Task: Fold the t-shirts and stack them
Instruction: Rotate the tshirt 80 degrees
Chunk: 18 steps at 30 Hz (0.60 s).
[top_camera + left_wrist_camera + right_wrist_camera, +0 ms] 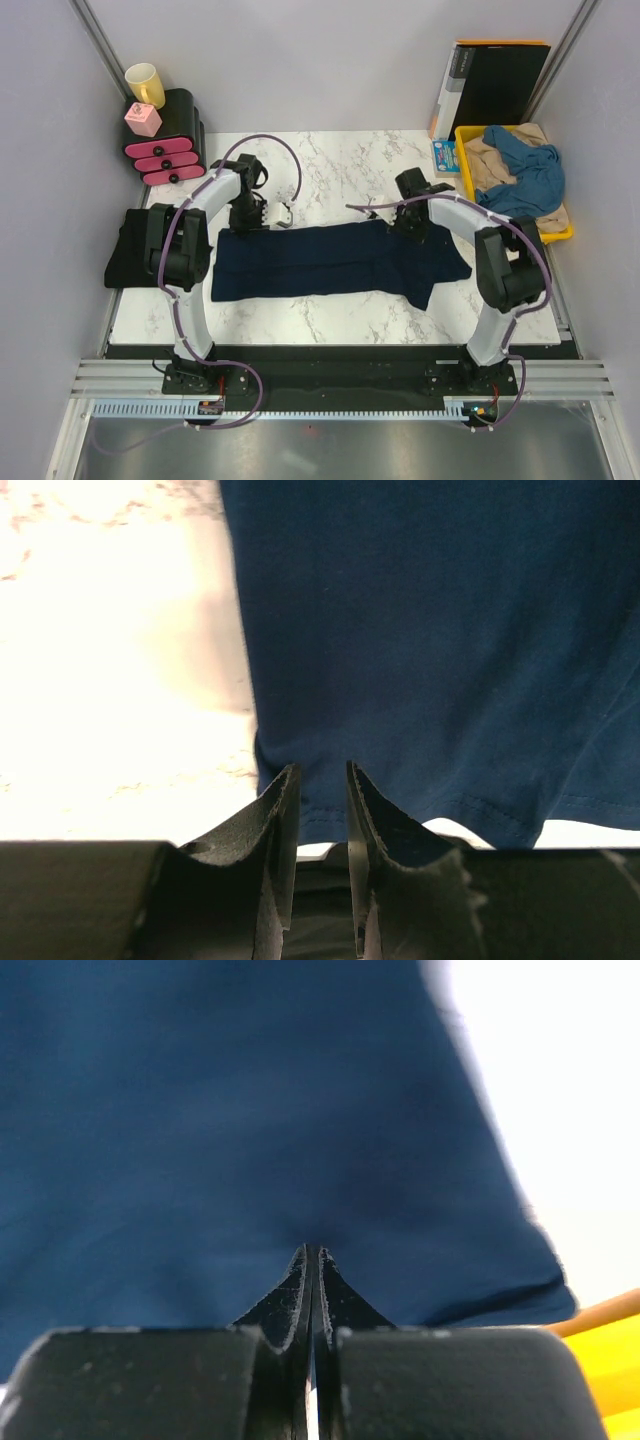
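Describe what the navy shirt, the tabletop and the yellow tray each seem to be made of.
Navy shirt: soft matte knit cloth, probably cotton; it lies limp and shows a stitched hem.
Tabletop: white, grey-veined, marble-look; real stone or laminate, unclear.
Yellow tray: smooth rigid walls, likely plastic.

The top view looks steeply down from above and behind the arm bases, taking in the whole table, both arms and the side walls. Each wrist view looks along its own fingers from very close, low over the tabletop. All three share the navy shirt: the left wrist view shows its edge beside bare marble, the right wrist view is nearly filled by it, with a yellow tray corner.
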Motion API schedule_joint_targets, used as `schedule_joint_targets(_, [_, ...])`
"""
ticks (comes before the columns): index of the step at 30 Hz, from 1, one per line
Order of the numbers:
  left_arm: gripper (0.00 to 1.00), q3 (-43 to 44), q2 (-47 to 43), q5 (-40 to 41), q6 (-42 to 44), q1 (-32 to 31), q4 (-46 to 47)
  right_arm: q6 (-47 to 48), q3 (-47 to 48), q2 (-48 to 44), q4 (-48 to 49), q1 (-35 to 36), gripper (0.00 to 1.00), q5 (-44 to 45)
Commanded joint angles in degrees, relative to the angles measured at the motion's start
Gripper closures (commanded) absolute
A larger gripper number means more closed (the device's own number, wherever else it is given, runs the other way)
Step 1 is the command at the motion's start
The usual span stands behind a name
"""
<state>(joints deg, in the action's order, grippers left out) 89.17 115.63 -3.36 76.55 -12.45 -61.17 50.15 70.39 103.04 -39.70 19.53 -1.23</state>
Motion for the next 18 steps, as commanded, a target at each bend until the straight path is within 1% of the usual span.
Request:
schedule_joint_targets(1, [0.68, 2.59, 0.03, -0.95, 0.79, 0.05, -0.18, -5.50, 6.85, 6.27, 4.98, -3.71, 1.00, 3.25])
schedule_joint_targets(9, [0.69, 1.54, 0.29, -0.86, 0.79, 0.05, -0.27, -5.41, 12.57, 15.42, 5.60, -4.24, 1.00, 5.36])
schedule_joint_targets(12, [0.69, 1.36, 0.64, -0.78, 0.79, -0.12, -0.36, -5.59, 16.52, 19.99, 6.30, -4.50, 1.00, 7.11])
schedule_joint_targets(15, [0.69, 1.97, 0.65, -1.04, 0.27, -0.12, -0.27, -5.68, 22.67, 25.00, 8.14, -4.85, 1.00, 8.52])
schedule_joint_targets(17, [0.68, 2.59, 0.56, -1.74, -0.09, -0.12, -0.27, -4.80, 28.03, 29.13, 11.31, -4.76, 1.00, 9.14])
schedule_joint_targets(18, [0.68, 2.68, 0.47, -1.83, -0.26, -0.12, -0.18, -4.54, 33.27, 30.80, 11.92, -4.68, 1.00, 9.23])
